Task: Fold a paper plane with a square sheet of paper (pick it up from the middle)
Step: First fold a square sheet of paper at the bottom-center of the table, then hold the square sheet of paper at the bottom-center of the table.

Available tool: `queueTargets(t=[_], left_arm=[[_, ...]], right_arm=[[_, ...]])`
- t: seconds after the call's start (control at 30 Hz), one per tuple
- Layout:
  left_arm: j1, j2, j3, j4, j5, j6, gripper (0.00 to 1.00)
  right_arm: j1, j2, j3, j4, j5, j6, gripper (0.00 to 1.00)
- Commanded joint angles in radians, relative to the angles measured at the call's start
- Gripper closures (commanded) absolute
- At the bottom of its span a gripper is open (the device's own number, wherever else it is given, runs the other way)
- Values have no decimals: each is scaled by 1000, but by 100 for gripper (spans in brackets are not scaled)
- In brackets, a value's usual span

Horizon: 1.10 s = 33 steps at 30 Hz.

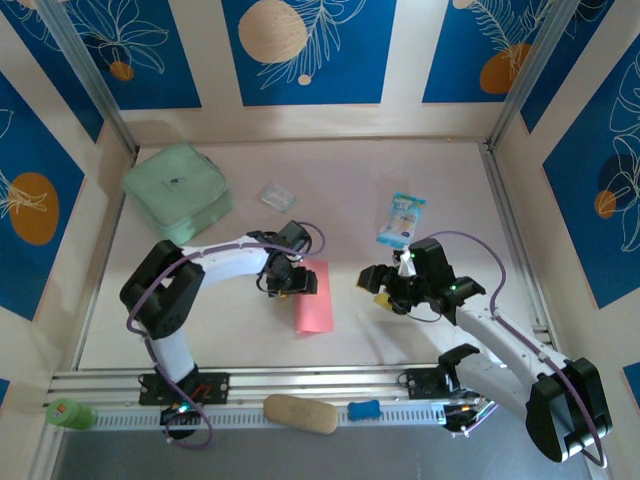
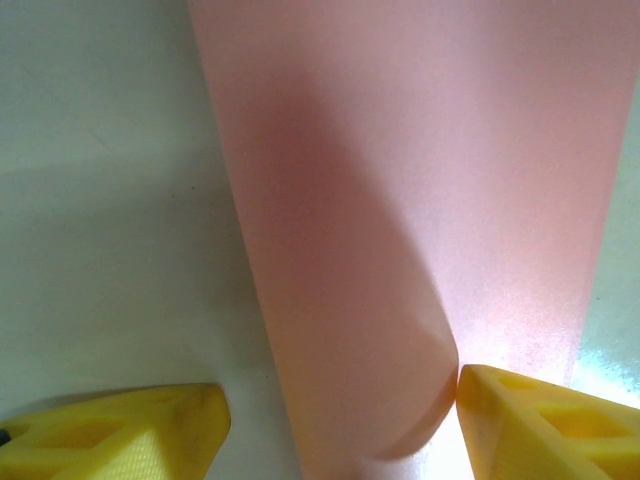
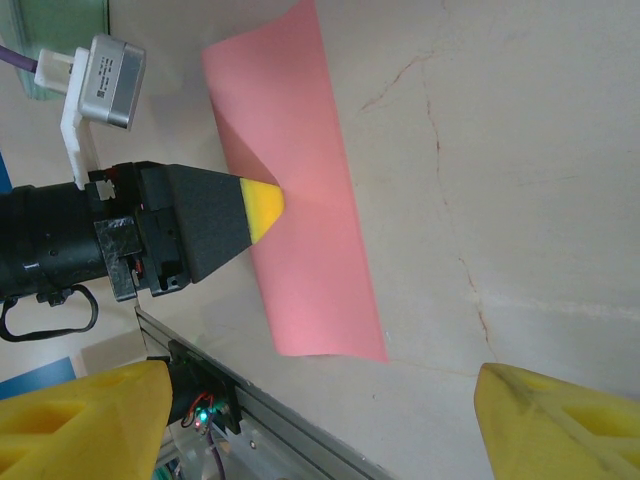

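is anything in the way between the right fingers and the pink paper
Nothing visible does. Bare table lies between the right fingers and the square sheet of paper. The left fingers are at its far edge, one tip on the sheet.

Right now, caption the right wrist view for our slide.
Left pincer touches the curling pink paper on the table.

Your site: robot lab test cell, pale table [image 1: 350,170] boxed in by blue leaf-print panels [image 1: 305,50], aluminium posts [image 1: 88,80] and a slotted front rail [image 1: 320,383].
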<state>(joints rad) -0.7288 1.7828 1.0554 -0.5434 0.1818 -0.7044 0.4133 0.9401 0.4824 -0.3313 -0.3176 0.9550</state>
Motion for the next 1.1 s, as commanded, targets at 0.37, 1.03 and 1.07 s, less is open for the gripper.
queueTargets(t=[0.37,1.03,1.07], left_arm=[[-3,107,-21,14,-90,22,29],[-7,116,-23,17,-93,12,28],[-9,115,-24,19,-91,12,28]], right_arm=[[10,0,16,-25,0,11,20],[22,19,5,22,-1,32,30],[26,28,6,27,-2,33,32]])
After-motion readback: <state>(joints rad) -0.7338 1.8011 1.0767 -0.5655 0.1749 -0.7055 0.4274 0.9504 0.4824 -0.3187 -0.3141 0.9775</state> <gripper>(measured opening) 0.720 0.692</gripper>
